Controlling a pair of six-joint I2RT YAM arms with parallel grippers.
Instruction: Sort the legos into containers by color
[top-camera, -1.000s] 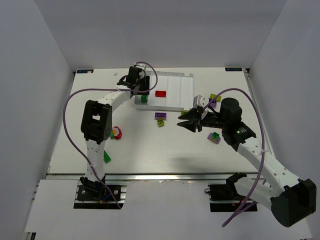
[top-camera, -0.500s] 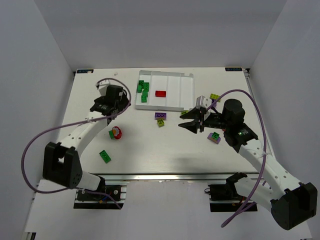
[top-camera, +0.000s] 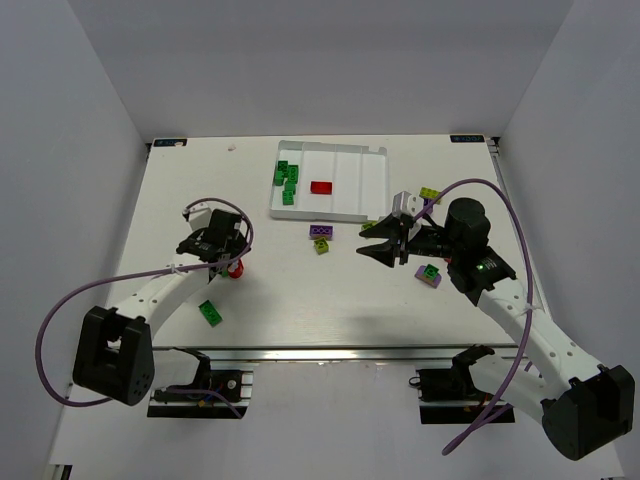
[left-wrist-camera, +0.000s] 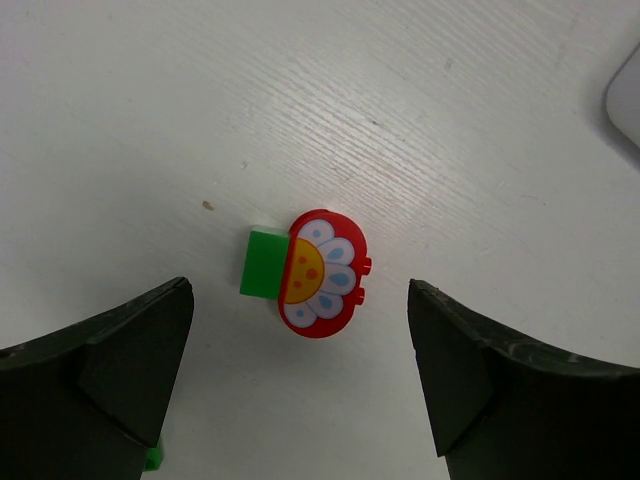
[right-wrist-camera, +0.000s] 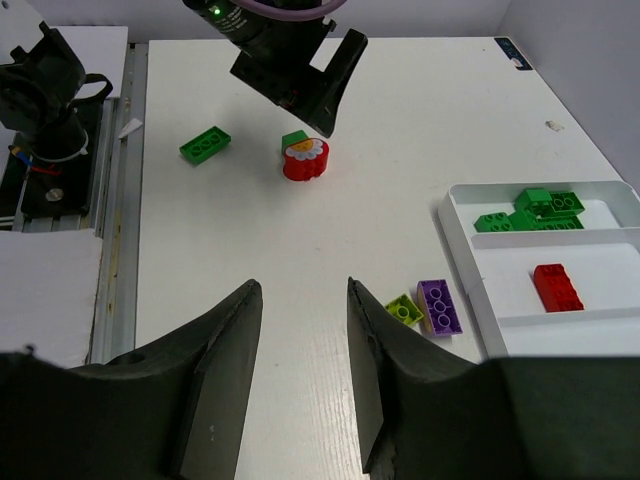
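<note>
Left gripper (left-wrist-camera: 300, 295) has swung off the tray (top-camera: 375, 190). I see its jaws wide and empty, red flower lego (left-wrist-camera: 322, 272) centred between them, long axis crosswise to their closing line. Right gripper (right-wrist-camera: 305, 290): 2 jaws partly open, empty.

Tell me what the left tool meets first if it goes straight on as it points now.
Likely the red flower-printed lego, centred under the open left tool, with a green lego against its side. How high the tool hangs above it is unclear.

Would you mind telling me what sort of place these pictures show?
Probably a robotics lab test cell: a white table boxed in by plain panels, two robot arms bolted at its edge, and toy bricks beside a tray.
</note>
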